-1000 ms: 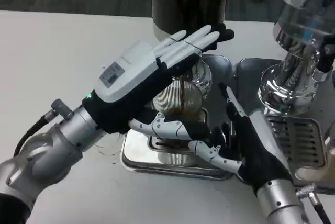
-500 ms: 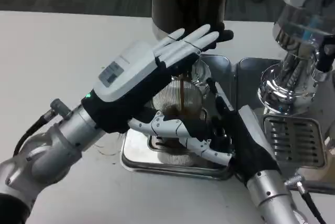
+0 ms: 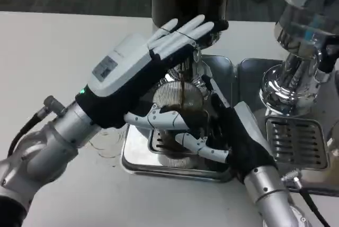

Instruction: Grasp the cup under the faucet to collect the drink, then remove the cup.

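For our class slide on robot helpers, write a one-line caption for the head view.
Right hand holds the cup as dark drink pours in, left hand raised at the faucet.

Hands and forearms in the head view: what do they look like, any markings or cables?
The left hand has a white back carrying a grey label, white fingers and a black palm. A green light glows at its wrist, and a black cable leaves the silver forearm. The right hand is mostly black with white fingers, on a silver forearm.
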